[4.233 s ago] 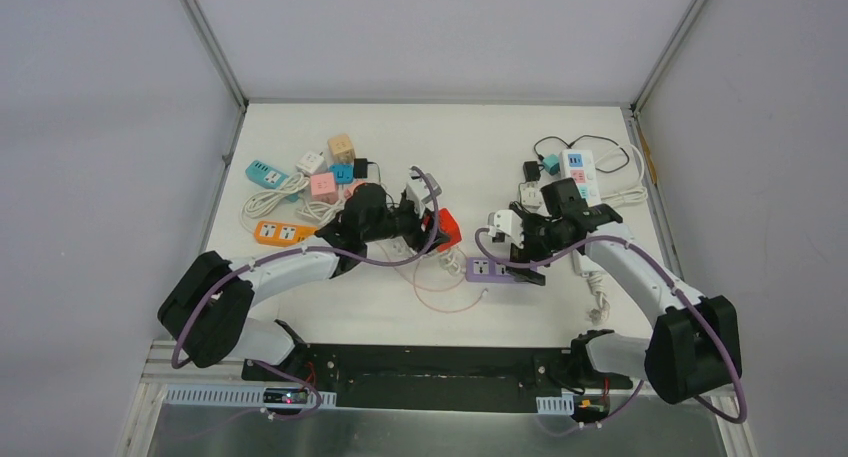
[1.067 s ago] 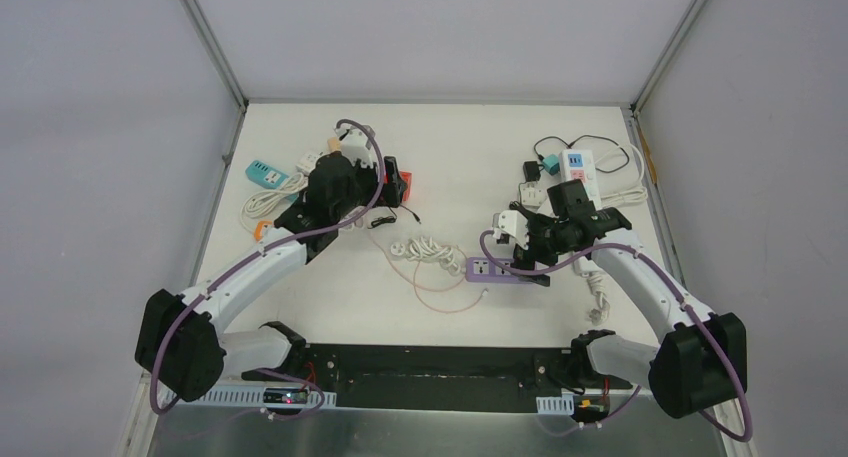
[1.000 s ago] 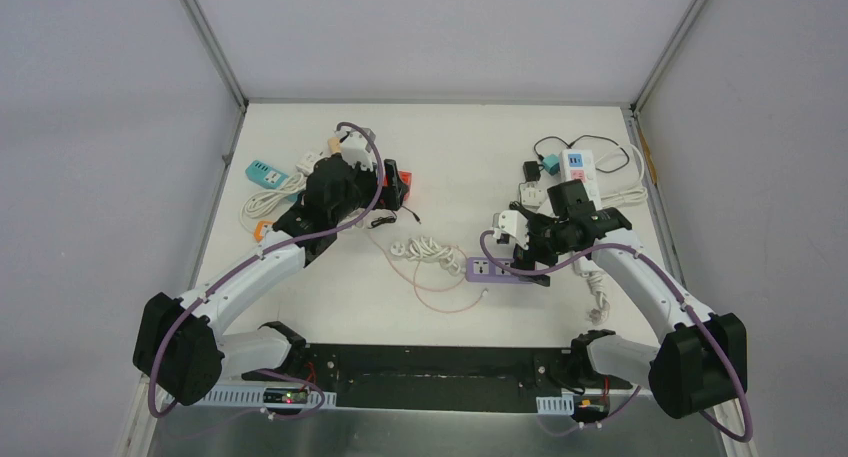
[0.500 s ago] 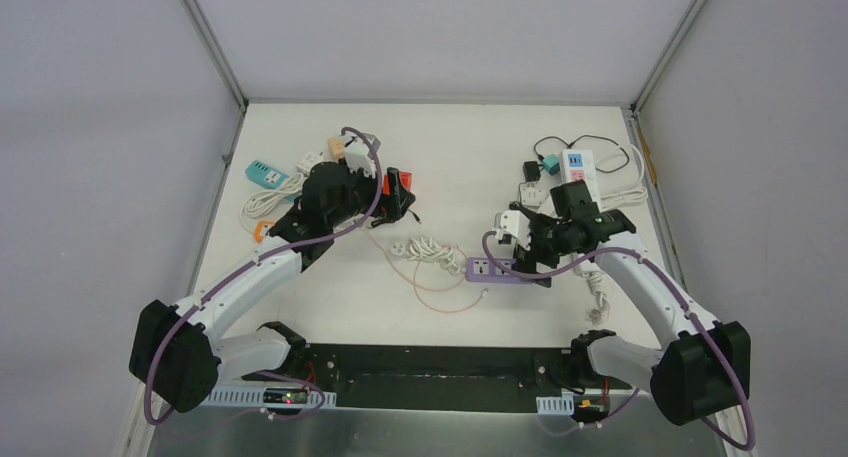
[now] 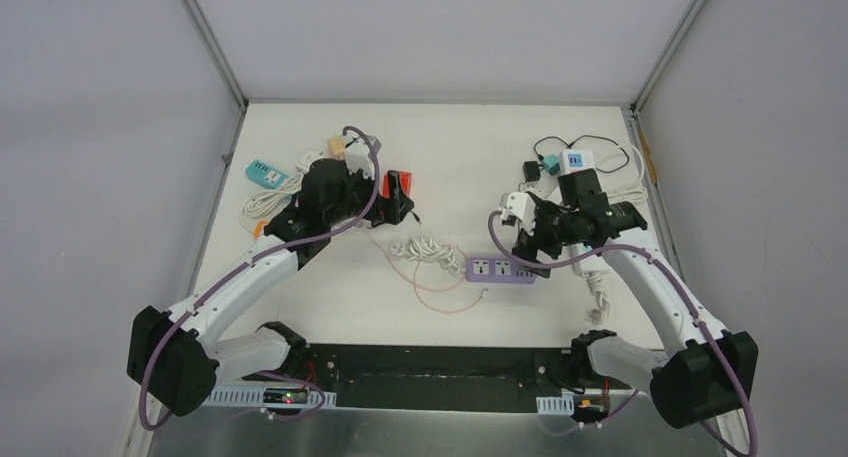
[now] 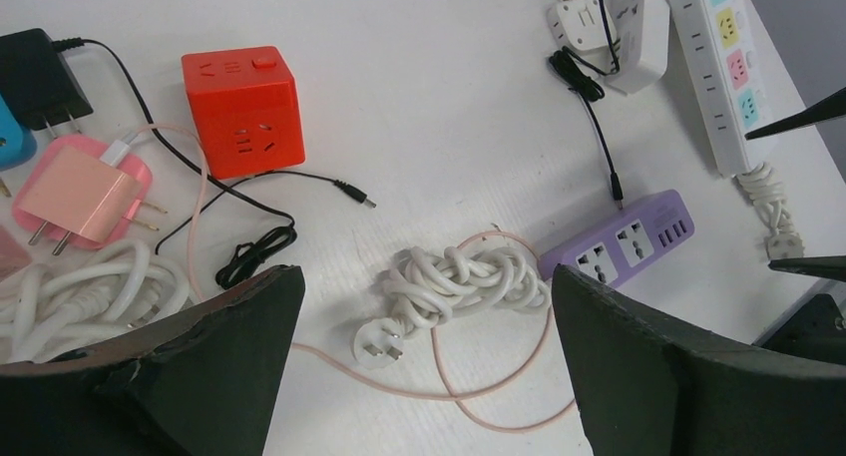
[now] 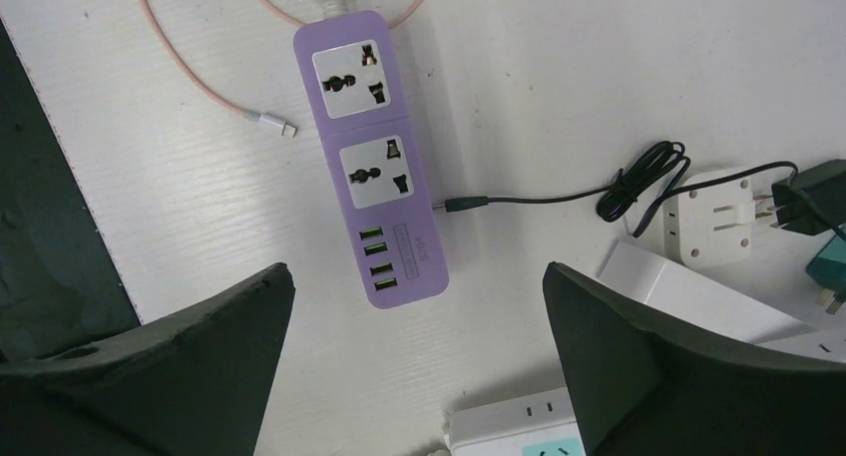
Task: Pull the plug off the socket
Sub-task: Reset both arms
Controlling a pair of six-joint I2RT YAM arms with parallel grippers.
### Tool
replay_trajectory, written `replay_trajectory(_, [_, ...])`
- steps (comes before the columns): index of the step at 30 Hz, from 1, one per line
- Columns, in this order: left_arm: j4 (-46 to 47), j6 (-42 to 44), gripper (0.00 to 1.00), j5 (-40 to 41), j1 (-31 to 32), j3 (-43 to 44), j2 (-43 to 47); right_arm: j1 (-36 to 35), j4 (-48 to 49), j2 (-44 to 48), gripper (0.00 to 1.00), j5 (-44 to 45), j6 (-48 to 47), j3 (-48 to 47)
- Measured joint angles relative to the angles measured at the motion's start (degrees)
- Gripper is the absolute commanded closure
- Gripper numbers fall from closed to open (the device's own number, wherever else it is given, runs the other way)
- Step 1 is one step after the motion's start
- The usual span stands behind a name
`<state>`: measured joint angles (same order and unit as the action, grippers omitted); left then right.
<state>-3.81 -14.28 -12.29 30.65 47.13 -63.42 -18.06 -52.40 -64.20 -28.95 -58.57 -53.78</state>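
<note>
While the purple strip lies flat, a white cord coils beside it.

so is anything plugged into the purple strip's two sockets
No, the purple strip lies with both sockets bare in the right wrist view, no plug in either.

The top external camera sits high above and behind the arm bases, looking down over the whole table, where the purple power strip shows small, right of centre. The left wrist camera looks down at a slant from the strip's left, between its own fingers, taking in the strip and the white cord coil beside it. The right wrist camera hangs almost straight above the strip, much nearer; all three views share it.
</note>
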Motion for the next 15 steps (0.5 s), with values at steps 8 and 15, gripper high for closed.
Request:
replay_trajectory(8, [-10.7, 1.2, 0.01, 4.5, 2.8, 5.3, 1.2, 3.1, -2.0, 0.1, 0.0, -0.5, 5.3, -2.9])
replay_trajectory(15, [-19.3, 2.7, 0.01, 8.3, 6.5, 11.1, 5.3, 9.2, -3.0, 2.3, 0.0, -1.9, 11.0, -7.3])
